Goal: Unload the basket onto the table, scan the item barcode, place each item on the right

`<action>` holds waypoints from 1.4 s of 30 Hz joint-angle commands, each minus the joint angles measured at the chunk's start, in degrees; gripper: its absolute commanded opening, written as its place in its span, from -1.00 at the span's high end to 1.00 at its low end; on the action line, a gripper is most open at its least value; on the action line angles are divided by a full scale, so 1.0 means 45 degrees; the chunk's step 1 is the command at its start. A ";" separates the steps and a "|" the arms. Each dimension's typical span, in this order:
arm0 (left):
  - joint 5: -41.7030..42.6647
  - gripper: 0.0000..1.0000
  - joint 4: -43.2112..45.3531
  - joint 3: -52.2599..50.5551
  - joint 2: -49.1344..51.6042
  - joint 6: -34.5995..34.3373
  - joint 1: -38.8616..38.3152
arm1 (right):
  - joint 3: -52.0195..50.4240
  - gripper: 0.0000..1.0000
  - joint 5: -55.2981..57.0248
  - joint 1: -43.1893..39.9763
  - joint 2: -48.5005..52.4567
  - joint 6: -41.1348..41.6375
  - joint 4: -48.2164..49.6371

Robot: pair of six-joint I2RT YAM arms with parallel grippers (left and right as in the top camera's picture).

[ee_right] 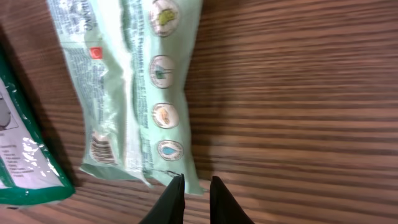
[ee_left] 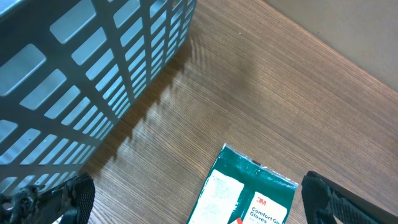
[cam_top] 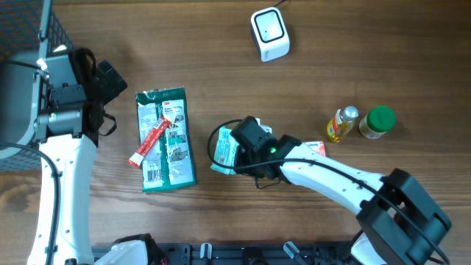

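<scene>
— While the right arm stretches across the wooden table [cam_top: 383, 51] in the overhead view, what is its gripper doing?

— The right gripper [ee_right: 195, 186] is low over a pale green pouch [cam_top: 224, 152] near the middle of the table. Its wrist camera shows the two dark fingers drawn almost together. The pouch's lower corner sits in the thin gap between them, but they are not closed on that corner.

— Can a barcode be seen on the pouch?

— Yes. A small barcode [ee_right: 102, 149] is printed near the pouch's bottom edge, facing up, left of the fingers. The pouch lies flat on the wood.

— Where is the scanner?

— A white barcode scanner [cam_top: 269, 34] stands at the far edge of the table, well apart from the pouch.

— And the other arm?

— The left gripper [ee_left: 199, 194] hovers at the left side with its fingers spread as wide as they go and nothing between them. A grey slatted basket [ee_left: 93, 68] fills the upper left of its wrist view.

— What else is on the table?

— A dark green 3M gloves pack [cam_top: 166, 140] lies flat between the two arms, just left of the pouch. A red sachet [cam_top: 149, 143] rests across it. To the right, a small bottle of yellow liquid [cam_top: 341, 124] and a green-lidded jar [cam_top: 377, 122] stand side by side.
</scene>
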 commanded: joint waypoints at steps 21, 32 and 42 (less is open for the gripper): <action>-0.0068 -1.00 0.0039 0.0049 -0.0010 0.0107 0.0049 | 0.0306 0.47 -0.2414 0.0831 0.0267 -0.0971 0.3235; -0.0068 -1.00 0.0039 0.0049 -0.0010 0.0107 0.0049 | 0.2050 0.07 -0.2545 -0.1656 -0.1331 -0.7640 0.0058; -0.0068 -1.00 0.0039 0.0049 -0.0010 0.0107 0.0049 | 0.2050 -0.04 -0.1783 -0.2458 -0.0185 -0.9330 0.0039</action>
